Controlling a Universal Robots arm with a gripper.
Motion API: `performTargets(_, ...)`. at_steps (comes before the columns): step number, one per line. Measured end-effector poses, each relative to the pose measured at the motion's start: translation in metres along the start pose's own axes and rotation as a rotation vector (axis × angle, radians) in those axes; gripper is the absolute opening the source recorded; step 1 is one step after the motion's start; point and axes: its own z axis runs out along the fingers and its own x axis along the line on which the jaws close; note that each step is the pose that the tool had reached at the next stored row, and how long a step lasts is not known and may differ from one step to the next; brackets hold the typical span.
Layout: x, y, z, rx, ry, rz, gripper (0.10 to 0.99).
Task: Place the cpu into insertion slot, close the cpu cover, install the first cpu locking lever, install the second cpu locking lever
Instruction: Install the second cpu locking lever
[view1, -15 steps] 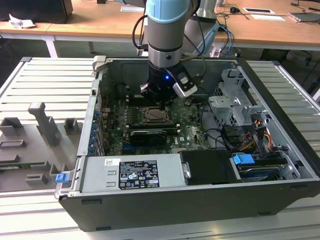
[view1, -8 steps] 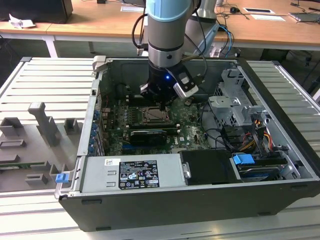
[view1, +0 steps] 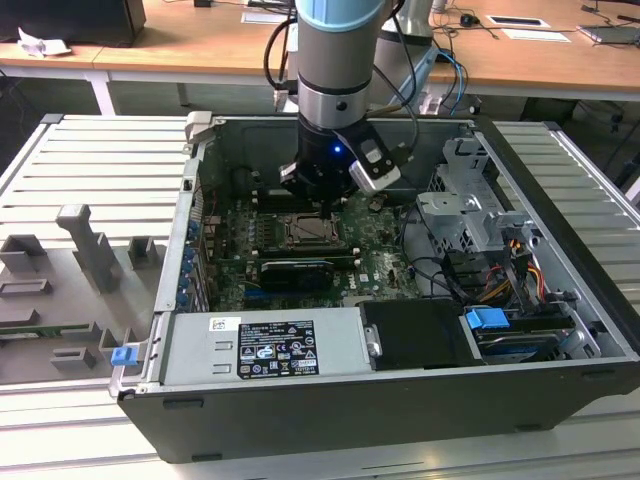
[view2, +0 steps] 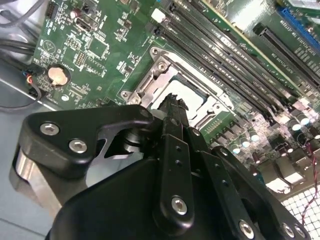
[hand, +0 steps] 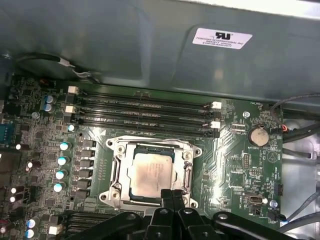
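The arm is down inside the open computer case, and the gripper sits low over the green motherboard, right at the edge of the insertion slot. Its black fingertips look pressed together, with nothing pinched between them as far as I can see. There's the cpu, pale silvery face up, lying flat in the slot's square opening. Around it runs the cpu cover, the silver frame lying down flat over the socket with the chip showing through its window. In the second wrist view the fingertips reach just onto the frame's near edge, though I can't tell whether they touch it. The long black memory slots run beside the socket, near the case wall. In the exterior view the socket sits just below the gripper.
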Motion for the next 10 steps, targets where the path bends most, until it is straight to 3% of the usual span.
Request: performTargets(10, 0.0017, -0.0101, 0.0037, 0.0, 0.0046, 0.001, 0.106)
